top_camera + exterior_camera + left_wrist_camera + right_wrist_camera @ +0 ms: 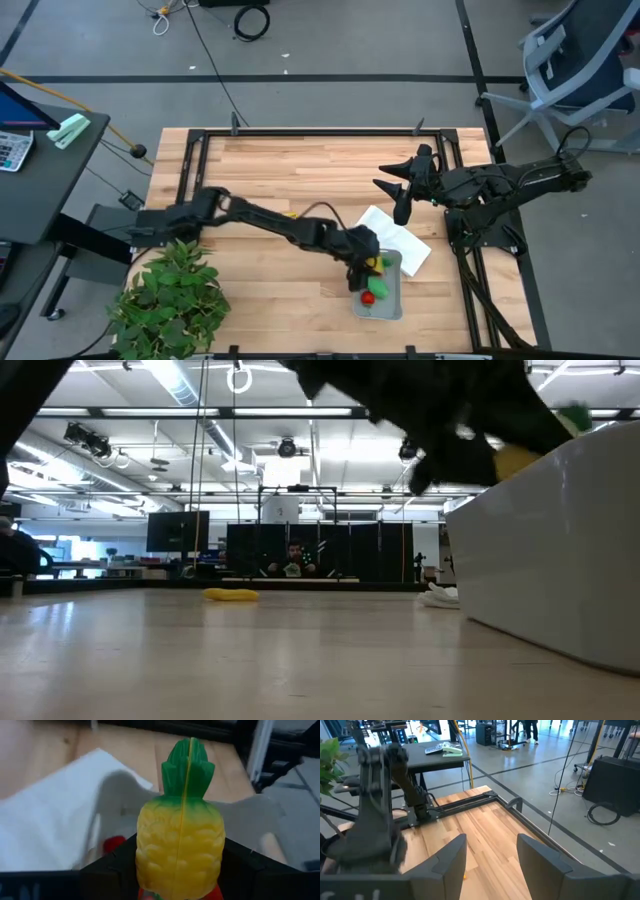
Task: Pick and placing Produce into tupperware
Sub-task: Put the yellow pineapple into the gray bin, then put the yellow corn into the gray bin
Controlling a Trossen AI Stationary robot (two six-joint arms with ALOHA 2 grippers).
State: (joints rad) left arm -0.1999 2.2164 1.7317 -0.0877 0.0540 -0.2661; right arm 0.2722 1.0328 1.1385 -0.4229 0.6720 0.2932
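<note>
Currently the left gripper (368, 268) is letting go of a toy pineapple (180, 842), yellow body with green crown; left wrist view shows the dark fingers (107, 870) on both sides of it. High view puts that gripper over the far end of the tupperware (392, 302), the pale grey container at the front right of the wooden surface (290, 170). Inside the tupperware: a red piece (368, 297) and a green piece (380, 288), touching or nearly so. Left wrist view also catches a red item (115, 843) below the pineapple. A white cloth (400, 240) lies just behind the tupperware, partly under it. Low view: the tupperware wall fills the right side, pineapple's yellow visible above the rim under the dark arm; farther back a yellow piece (231, 595) lies on the surface, well apart from the container. Leafy green plant (165, 295) sits at the front left corner. Right gripper (398, 187) hovers farther back on the right, above bare wood, fingers (447, 857) apart and holding nothing.
</note>
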